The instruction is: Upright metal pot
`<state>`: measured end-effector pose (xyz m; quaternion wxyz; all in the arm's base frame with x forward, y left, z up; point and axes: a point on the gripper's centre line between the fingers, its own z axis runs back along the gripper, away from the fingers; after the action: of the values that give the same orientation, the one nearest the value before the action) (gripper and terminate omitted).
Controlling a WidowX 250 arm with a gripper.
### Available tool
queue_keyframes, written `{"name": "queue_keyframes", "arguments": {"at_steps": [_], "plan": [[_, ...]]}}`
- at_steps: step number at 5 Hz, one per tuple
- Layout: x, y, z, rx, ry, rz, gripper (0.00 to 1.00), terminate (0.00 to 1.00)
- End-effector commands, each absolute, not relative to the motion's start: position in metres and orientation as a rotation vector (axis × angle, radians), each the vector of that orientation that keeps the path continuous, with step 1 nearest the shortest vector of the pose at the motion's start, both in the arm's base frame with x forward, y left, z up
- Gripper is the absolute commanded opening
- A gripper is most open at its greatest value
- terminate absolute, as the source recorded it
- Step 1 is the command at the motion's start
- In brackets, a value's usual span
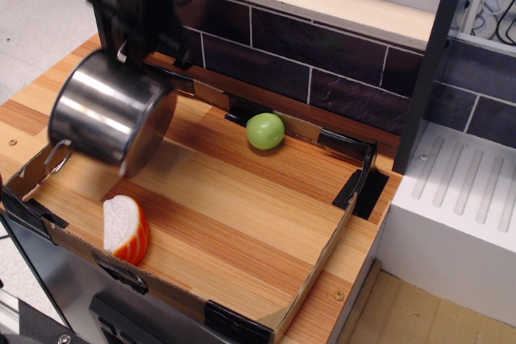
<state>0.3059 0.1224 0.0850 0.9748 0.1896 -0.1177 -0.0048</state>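
The shiny metal pot [109, 114] hangs tilted on its side above the left of the wooden board, its flat base facing right and down, a wire loop handle [56, 155] at its lower left. My gripper [129, 52] comes down from the top left and is shut on the pot at its upper rim, near the top handle. The fingertips are partly hidden behind the pot.
A green ball [265, 130] lies at the back of the board near the dark tile wall. An orange and white slice-shaped toy [125, 230] stands near the front left. A low cardboard rim [322, 259] edges the board. A white rack [459, 199] is at the right.
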Motion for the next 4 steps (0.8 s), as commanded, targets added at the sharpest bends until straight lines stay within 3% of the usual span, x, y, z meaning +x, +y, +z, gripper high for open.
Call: {"name": "queue_keyframes", "arguments": {"at_steps": [1, 3, 4], "plan": [[0.294, 0.077, 0.114, 0.652, -0.423, -0.198, 0.0, 0.0], [0.292, 0.044, 0.103, 0.817, -0.592, -0.371, 0.0, 0.0], [0.294, 0.03, 0.099, 0.837, -0.654, -0.43, 0.0, 0.0]]}}
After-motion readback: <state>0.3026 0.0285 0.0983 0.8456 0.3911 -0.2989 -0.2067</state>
